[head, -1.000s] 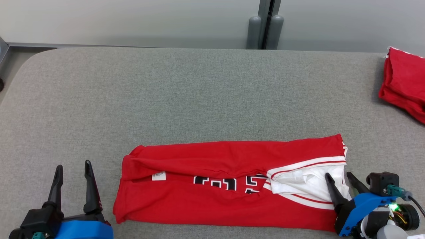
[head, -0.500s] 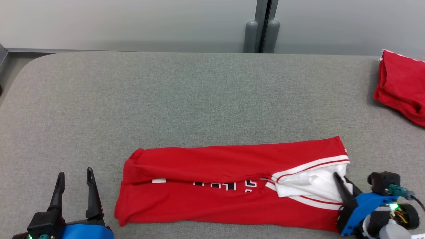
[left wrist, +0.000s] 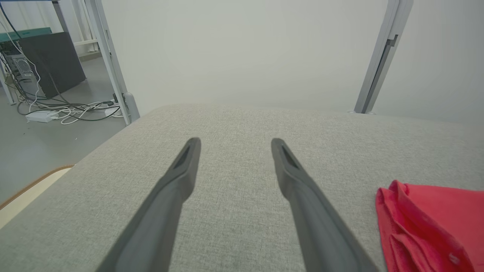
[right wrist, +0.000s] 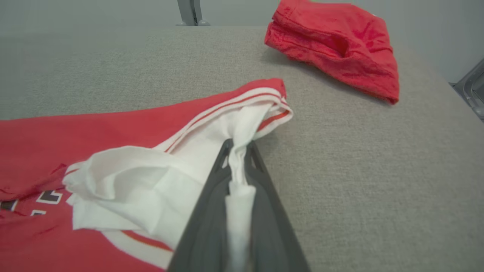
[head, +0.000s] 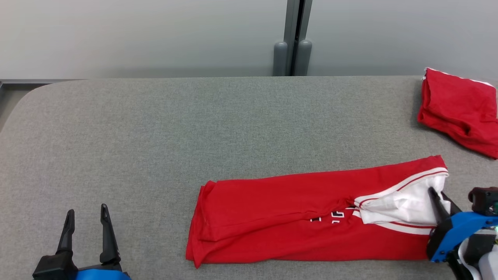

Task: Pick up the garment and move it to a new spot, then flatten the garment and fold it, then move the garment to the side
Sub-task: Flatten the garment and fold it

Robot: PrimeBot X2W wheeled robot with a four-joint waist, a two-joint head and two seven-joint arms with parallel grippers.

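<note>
- The garment (head: 295, 217), a red jersey with white trim, is laid as a long folded band on the near right part of the grey padded table (head: 175, 124).
- In the head view, the right gripper (head: 436, 193) is seen at the garment's right end. Its dark fingers are drawn together against the white inner fabric (head: 400, 204).
- The grip is made plain by the right wrist view: a strip of that white fabric is pinched between the two fingers and runs down between them, so the jaws are clamped on the garment.
- Black-and-white lettering (head: 330, 218) is partly covered by the upper fold in the head view.
- The left gripper (head: 86, 212) is held at the lower left with its fingers spread apart, well clear of the garment's left end.
- In the left wrist view, bare table cloth is seen between those fingers, and the garment's folded left end lies at the lower right.
- A red cloth bundle (head: 459, 109) lies at the table's far right, apart from the garment. Its layered folds are shown closer in the right wrist view.
- Floor cables (left wrist: 75, 111) and a dark computer case (left wrist: 53, 56) are shown beyond the table's corner in the left wrist view.
</note>
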